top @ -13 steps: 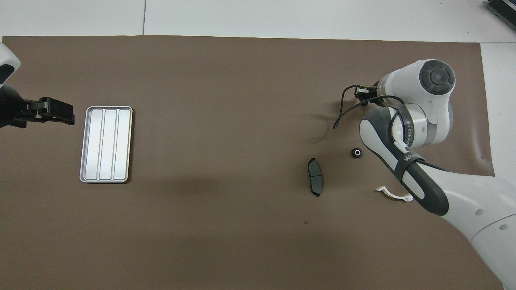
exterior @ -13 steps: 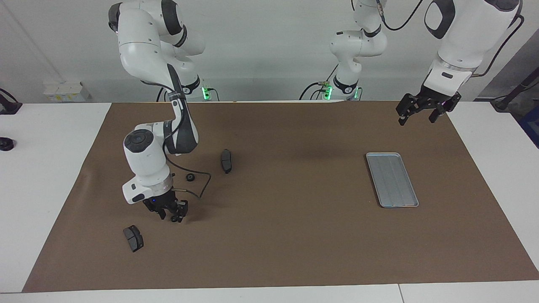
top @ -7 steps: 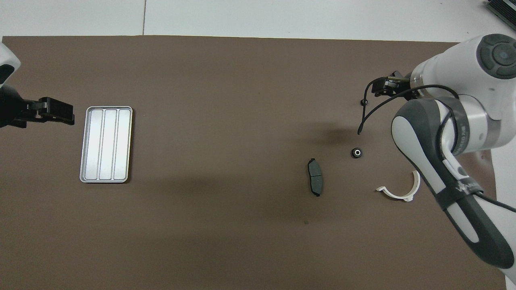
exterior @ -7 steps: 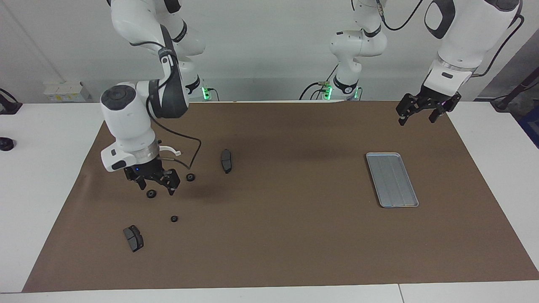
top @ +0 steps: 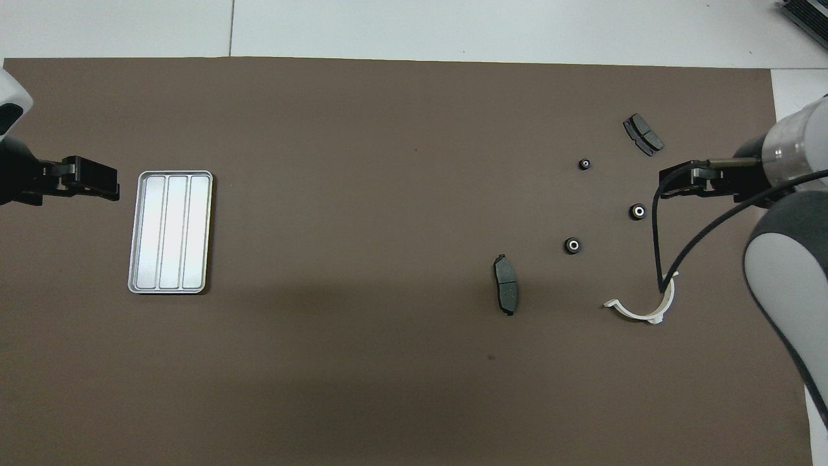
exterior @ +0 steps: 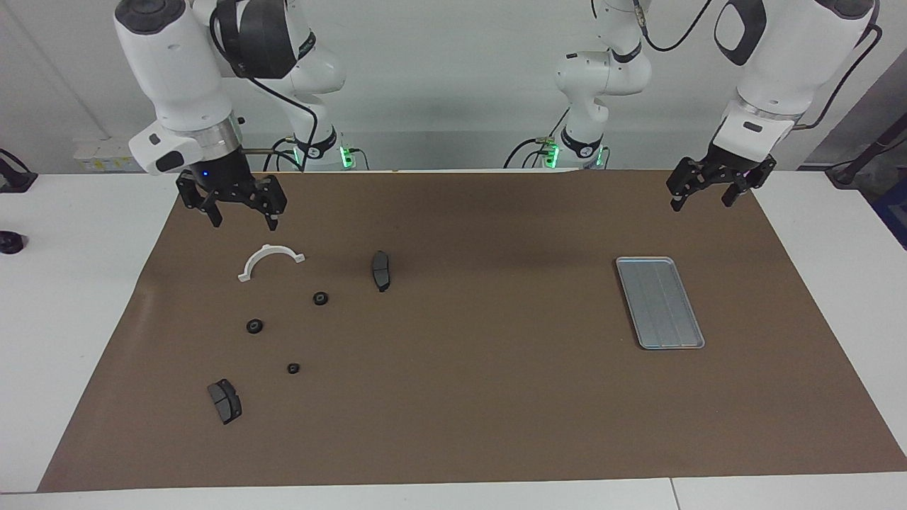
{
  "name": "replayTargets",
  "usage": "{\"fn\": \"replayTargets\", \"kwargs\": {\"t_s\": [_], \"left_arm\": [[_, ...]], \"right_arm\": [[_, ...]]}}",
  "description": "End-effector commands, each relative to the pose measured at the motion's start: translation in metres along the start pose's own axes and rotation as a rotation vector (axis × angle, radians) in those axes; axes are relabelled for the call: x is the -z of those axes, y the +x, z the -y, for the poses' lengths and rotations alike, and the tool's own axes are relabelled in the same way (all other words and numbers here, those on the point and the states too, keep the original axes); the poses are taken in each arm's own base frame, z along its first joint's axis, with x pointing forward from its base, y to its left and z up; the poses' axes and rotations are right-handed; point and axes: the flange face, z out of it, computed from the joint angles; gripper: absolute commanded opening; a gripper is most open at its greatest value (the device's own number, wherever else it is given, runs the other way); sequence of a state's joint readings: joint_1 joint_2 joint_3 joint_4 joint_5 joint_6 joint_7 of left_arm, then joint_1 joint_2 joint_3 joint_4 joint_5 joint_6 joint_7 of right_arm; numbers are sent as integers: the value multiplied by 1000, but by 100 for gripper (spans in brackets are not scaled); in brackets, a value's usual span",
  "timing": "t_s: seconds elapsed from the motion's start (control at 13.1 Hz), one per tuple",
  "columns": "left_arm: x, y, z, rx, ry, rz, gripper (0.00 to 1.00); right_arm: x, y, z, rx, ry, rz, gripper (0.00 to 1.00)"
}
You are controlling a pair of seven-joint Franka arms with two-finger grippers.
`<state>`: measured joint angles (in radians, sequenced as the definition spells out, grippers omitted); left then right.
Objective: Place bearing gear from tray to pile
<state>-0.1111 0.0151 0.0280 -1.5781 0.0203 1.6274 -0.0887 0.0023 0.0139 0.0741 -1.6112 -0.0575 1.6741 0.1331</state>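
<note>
Right gripper (exterior: 241, 210) raised in the air over the brown mat (exterior: 468, 397) at the right arm's end of the table, above the mat's edge nearest the robots, close to the white half-ring bracket (exterior: 269, 260); fingers spread apart, nothing between them. Left gripper (exterior: 712, 193) waits aloft at the left arm's end, fingers released and empty. Metal tray (exterior: 660, 302) lies flat on the mat at the left arm's end, nothing in it. Landmark taken: the half-ring bracket. Three small bearing gears rest on the mat, all farther from the robots than the bracket: first gear (exterior: 320, 298) near it, toward the table's middle; second gear (exterior: 254, 326) a little farther out; third gear (exterior: 293, 368) farthest of the three. One dark brake pad (exterior: 381, 270) lies beside the bracket toward the left arm's end, about level with it. Second brake pad (exterior: 224, 401) lies well apart from the bracket, farther from the robots than all three gears.
</note>
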Motion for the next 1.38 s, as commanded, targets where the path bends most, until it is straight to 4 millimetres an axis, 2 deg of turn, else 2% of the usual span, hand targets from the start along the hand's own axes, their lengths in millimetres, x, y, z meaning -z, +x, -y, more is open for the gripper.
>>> {"fn": "replayTargets", "kwargs": {"t_s": [0.0,0.46,0.84,1.3], "left_arm": [[1,-7,5,0,12,-10,100],[1,-7,4,-2,12,-8,100],[1,-7,5,0,12,-8,100],[1,-7,4,-2,12,-8,100]], "right_arm": [[10,1,-14,33,36,37,100],[9,-15,-9,18,51,99,100],[4,-18,-8,-20,32,88,100],[5,-11,-7,-49,37,39,100]]}}
